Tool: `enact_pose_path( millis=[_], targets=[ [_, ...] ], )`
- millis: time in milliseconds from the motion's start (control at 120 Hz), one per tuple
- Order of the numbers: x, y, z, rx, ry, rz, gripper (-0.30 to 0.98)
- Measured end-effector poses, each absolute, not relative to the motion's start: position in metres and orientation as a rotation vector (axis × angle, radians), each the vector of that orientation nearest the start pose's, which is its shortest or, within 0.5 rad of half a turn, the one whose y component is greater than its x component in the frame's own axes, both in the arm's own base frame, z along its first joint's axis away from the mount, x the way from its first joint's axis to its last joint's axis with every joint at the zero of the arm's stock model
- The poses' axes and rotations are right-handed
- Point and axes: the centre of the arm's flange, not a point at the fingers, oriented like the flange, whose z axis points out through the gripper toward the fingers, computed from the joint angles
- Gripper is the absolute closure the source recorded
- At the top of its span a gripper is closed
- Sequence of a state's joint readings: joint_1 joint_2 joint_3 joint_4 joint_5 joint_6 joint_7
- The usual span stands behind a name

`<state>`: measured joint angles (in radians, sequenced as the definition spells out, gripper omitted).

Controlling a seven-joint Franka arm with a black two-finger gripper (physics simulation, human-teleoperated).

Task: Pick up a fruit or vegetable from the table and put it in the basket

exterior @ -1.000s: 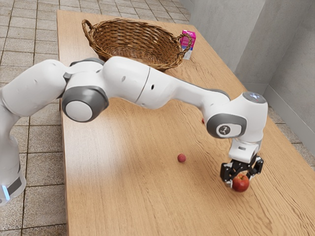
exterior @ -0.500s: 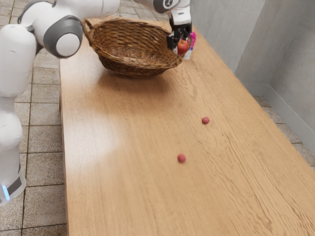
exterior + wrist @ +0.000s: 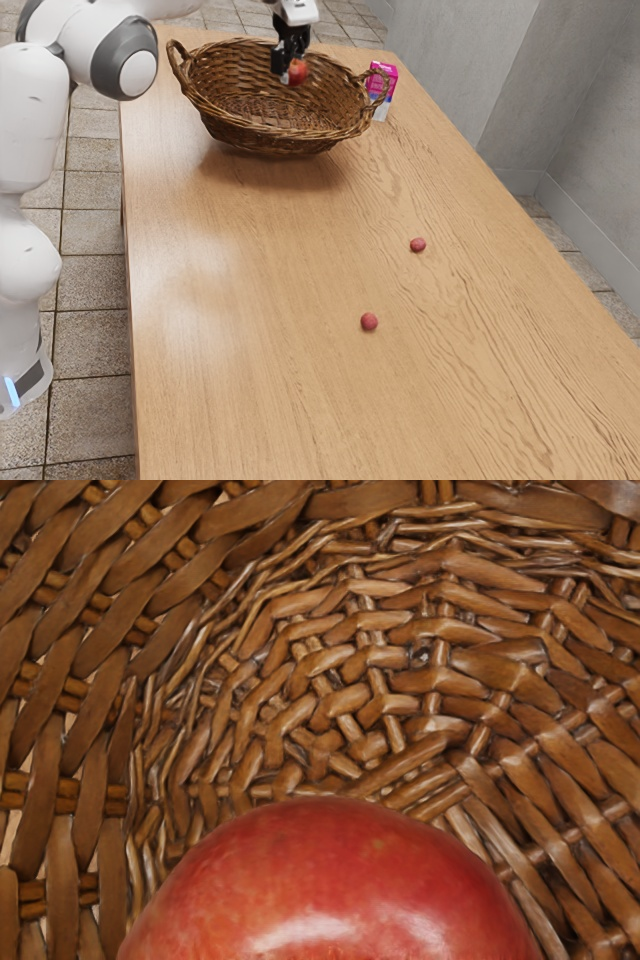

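Note:
In the exterior view my gripper (image 3: 289,74) is over the wicker basket (image 3: 270,146), in front of its far wall, shut on the red apple (image 3: 298,72). The apple hangs between the fingers, above the basket's bottom. The wrist view has the apple (image 3: 335,890) large and close under my hand, with the woven inside of the basket (image 3: 380,670) beyond it. Two small reddish round fruits, one (image 3: 418,244) farther back and one (image 3: 369,322) nearer, lie on the table.
A pink and white carton (image 3: 382,90) stands beside the basket's handle at the exterior view's right. The wooden table (image 3: 260,380) stretches toward the camera, and a grey wall (image 3: 560,110) rises beyond its right side.
From the table's near right part, my gripper has carried the apple to the carton's side and then leftward over the basket. The basket, carton and small fruits have stayed put.

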<state>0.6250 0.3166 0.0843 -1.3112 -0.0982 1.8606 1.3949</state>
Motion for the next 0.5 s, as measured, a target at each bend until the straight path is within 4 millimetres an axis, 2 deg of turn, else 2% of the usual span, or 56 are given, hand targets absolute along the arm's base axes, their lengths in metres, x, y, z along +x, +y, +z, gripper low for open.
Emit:
enact_pose_path(
  millis=[83,183,283,500],
  targets=[
    [0.522,0.431,0.576,-2.817,0.984,-0.250,0.13],
    [0.514,0.440,0.575,-2.833,0.965,-0.240,0.07],
    [0.490,0.462,0.566,-2.933,0.910,-0.269,0.03],
    [0.483,0.436,0.565,-3.074,1.033,-0.231,0.01]
  ],
)
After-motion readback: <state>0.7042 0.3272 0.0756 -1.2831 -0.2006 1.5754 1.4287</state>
